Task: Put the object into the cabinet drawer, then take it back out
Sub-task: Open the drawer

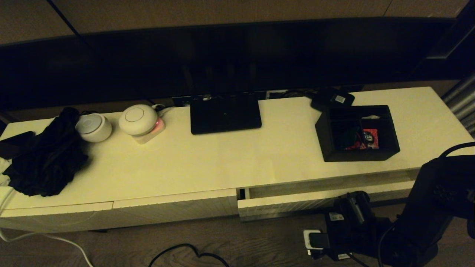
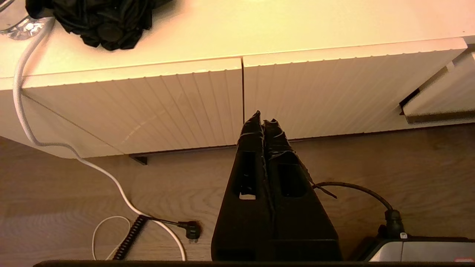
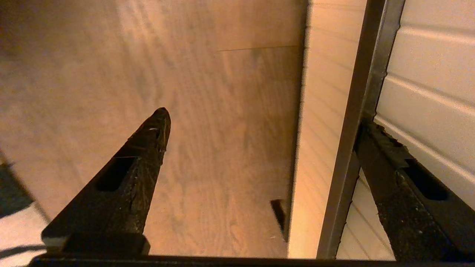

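The object, a black divided box [image 1: 358,133] with red packets inside, stands on the cabinet top at the right, back from the front edge. Below it the cabinet drawer [image 1: 319,204] is pulled out a little, and a thin strip of its pale interior shows. My right gripper [image 3: 263,118] is open at the drawer's ribbed front [image 3: 426,92]. One finger [image 3: 393,163] lies against that front and the other hangs over the wooden floor. In the head view it is the dark mass [image 1: 350,209] just under the drawer. My left gripper [image 2: 261,116] is shut and empty, low before the two shorter drawer fronts.
On the cabinet top are a flat black router [image 1: 225,113], a small black device with a white label [image 1: 333,98], two white round gadgets [image 1: 138,119] and a heap of black cloth [image 1: 48,159]. Cables [image 2: 111,178] and a white plug block [image 1: 311,239] lie on the floor.
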`<state>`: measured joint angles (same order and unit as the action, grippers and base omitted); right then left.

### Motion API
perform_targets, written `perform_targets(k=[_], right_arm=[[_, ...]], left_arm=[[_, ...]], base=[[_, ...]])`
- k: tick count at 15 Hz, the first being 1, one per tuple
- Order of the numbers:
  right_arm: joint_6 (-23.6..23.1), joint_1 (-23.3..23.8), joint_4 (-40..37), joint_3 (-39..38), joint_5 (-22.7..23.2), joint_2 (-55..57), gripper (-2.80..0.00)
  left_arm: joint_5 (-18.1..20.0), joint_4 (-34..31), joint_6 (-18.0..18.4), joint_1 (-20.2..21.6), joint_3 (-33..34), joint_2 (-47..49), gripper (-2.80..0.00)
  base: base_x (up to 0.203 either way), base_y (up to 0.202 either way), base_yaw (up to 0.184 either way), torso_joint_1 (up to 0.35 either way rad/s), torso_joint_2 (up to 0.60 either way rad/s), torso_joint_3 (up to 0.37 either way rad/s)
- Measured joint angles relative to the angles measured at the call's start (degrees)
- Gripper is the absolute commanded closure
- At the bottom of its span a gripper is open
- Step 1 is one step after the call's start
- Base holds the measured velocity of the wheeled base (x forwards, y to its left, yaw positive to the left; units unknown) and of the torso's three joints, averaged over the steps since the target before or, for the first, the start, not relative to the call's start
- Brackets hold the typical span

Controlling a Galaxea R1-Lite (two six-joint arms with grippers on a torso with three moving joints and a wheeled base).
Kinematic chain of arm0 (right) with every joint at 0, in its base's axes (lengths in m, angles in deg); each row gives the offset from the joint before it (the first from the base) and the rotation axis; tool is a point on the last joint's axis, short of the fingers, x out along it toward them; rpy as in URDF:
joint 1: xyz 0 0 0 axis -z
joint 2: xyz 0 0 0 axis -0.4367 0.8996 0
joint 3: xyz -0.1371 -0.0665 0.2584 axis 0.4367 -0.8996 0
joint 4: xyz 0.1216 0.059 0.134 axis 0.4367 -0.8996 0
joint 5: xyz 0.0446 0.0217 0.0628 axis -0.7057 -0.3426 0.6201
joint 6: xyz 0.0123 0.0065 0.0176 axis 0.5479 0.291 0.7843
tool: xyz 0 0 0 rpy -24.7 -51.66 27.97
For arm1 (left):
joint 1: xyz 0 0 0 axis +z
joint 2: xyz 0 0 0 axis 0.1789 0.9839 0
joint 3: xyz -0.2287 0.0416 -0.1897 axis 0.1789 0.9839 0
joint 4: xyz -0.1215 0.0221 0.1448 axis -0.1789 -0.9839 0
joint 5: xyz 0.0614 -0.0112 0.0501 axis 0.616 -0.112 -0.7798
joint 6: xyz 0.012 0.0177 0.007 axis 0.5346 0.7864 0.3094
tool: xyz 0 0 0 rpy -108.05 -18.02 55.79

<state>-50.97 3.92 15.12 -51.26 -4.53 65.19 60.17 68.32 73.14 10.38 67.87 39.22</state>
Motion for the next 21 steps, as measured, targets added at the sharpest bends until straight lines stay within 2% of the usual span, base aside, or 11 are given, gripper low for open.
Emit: perform_targets(k=[7, 15, 16, 19, 21], right_arm=[[1.1, -2.4, 0.6, -5.3, 0.3, -1.4, -2.8], [1.2, -2.6, 0.6, -8.8, 0.3, -7.2, -2.8], [1.2, -2.6, 0.4, -9.0, 0.4, -8.4, 0.0], [1.1, -2.6, -1.9, -9.8, 0.3, -13.3, 0.0], [1.0, -2.6, -7.7, -10.0, 0.2, -18.7, 0.0]], left_arm=[[0.0, 0.0, 0.0, 0.0, 0.0, 0.0, 0.0], [0.0, 0.0, 0.0, 0.0, 0.0, 0.2, 0.0], [0.0, 0.0, 0.0, 0.0, 0.0, 0.2, 0.0], [0.0, 0.0, 0.0, 0.0, 0.0, 0.2, 0.0], [0.0, 0.0, 0.0, 0.0, 0.0, 0.1, 0.0]], base=[[0.0, 0.0, 0.0, 0.0, 0.0, 0.0], [0.0, 0.0, 0.0, 0.0, 0.0, 0.0], [0.0, 0.0, 0.0, 0.0, 0.0, 0.0], [0.0, 0.0, 0.0, 0.0, 0.0, 0.0], [0.0, 0.0, 0.0, 0.0, 0.0, 0.0]])
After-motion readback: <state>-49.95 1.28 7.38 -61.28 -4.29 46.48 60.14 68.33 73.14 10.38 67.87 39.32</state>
